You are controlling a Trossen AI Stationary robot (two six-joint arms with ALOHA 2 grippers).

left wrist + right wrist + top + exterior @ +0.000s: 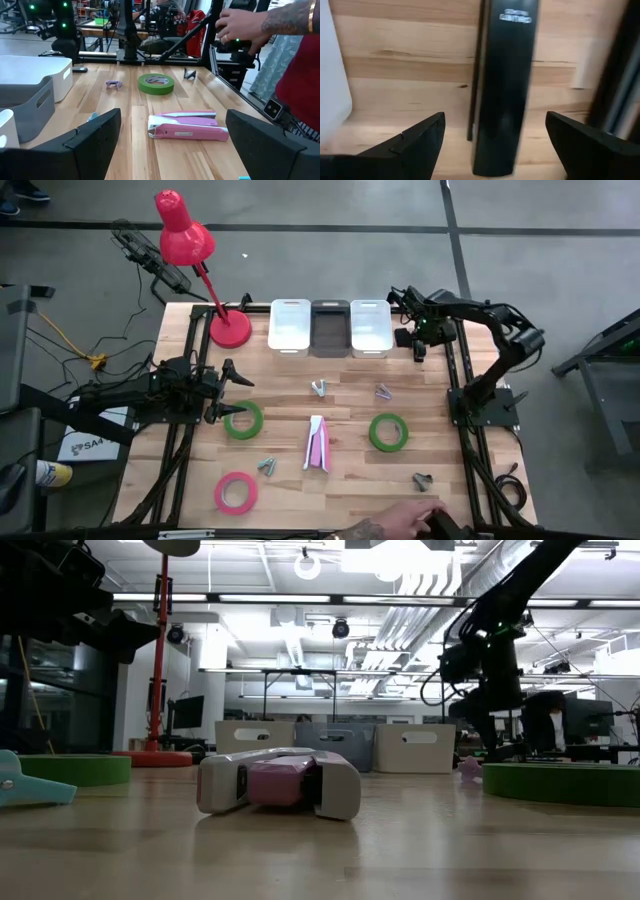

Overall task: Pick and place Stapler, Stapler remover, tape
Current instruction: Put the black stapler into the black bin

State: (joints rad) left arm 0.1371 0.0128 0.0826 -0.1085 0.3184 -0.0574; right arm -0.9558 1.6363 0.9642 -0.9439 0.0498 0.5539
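- The left gripper (222, 390) is held with fingers spread wide well above the table, pointing level.
- The stapler (187, 126) lies ahead of it, untouched.
- The right gripper (418, 340), empty and spread, is moving beside the bins (330, 327).

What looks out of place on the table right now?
A person's hand reaches in over the table's near edge, close to a stapler remover. The bins are empty; the stapler and tape rolls lie loose.

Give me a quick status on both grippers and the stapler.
Left gripper open, empty, well above the table. Right gripper open, empty, by the white bin. Stapler untouched mid-table. A person's hand at the near edge.
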